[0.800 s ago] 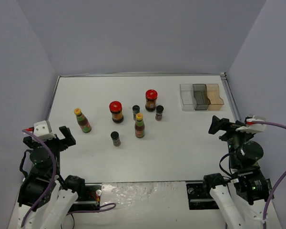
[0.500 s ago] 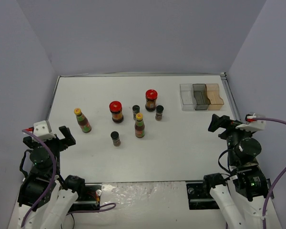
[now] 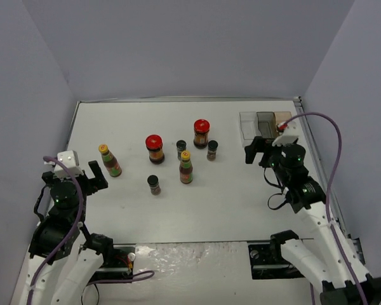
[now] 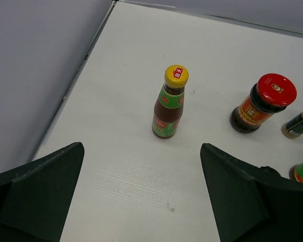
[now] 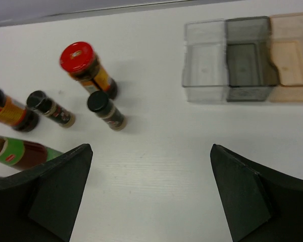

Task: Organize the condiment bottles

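Note:
Two yellow-capped sauce bottles stand on the white table, one at the left and one in the middle. Two red-lidded jars and three black-capped jars stand around the middle one. My left gripper is open and empty, just short of the left sauce bottle. My right gripper is open and empty, between the bottles and the tray. The right wrist view shows two red-lidded jars and two black-capped jars.
A three-compartment tray, clear, grey and amber, stands at the back right with nothing in it. Grey walls close in the table on the left, back and right. A cable loops over the right arm.

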Controlling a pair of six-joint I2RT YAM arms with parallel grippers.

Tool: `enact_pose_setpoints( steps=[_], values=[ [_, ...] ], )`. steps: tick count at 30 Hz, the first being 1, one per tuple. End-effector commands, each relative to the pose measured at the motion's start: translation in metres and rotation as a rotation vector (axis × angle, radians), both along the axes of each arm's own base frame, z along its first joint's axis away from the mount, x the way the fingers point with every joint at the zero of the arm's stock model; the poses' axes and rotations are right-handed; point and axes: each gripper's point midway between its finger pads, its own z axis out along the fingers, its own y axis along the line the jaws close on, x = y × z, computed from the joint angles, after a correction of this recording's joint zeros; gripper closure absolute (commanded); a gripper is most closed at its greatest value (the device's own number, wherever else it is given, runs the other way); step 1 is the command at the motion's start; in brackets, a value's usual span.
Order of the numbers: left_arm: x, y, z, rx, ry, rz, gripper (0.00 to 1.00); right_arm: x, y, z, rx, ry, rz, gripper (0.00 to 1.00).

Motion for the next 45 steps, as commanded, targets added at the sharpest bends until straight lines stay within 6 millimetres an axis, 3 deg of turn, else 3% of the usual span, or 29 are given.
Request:
enact_pose_setpoints(
  steps=[1,4,8,13,16,24,30,39,41,45],
  values=[
    [0.021,-0.009,0.030,-0.026,-0.059,-0.011,0.03,0.027,0.079,0.031,-0.020,-0.205,0.292,0.00],
    [0.027,-0.013,0.025,-0.028,-0.037,-0.026,0.03,0.030,0.122,0.031,-0.050,-0.273,0.453,0.00],
    [0.027,-0.016,0.020,-0.041,-0.030,-0.044,0.03,0.028,0.179,0.010,-0.115,-0.266,0.655,0.00],
    [0.025,-0.014,0.018,-0.030,-0.030,-0.038,0.03,0.021,0.226,-0.006,-0.104,-0.275,0.846,0.00],
    [0.025,-0.012,0.017,-0.025,-0.026,-0.030,0.03,0.017,0.243,-0.013,-0.097,-0.275,0.908,0.00],
    [0.027,-0.014,0.015,-0.026,-0.017,-0.035,0.03,0.026,0.261,-0.030,-0.090,-0.271,0.934,0.03],
    [0.027,-0.013,0.013,-0.019,-0.009,-0.028,0.03,0.029,0.274,-0.046,-0.079,-0.239,0.962,0.13],
    [0.029,-0.013,0.011,-0.015,0.000,-0.030,0.03,0.030,0.277,-0.063,-0.070,-0.210,0.967,0.23],
    [0.029,-0.013,0.010,-0.013,0.006,-0.031,0.03,0.030,0.278,-0.063,-0.067,-0.217,0.970,0.33],
    [0.030,-0.014,0.010,-0.011,0.009,-0.032,0.03,0.028,0.278,-0.066,-0.072,-0.209,0.977,0.65]
  ],
)
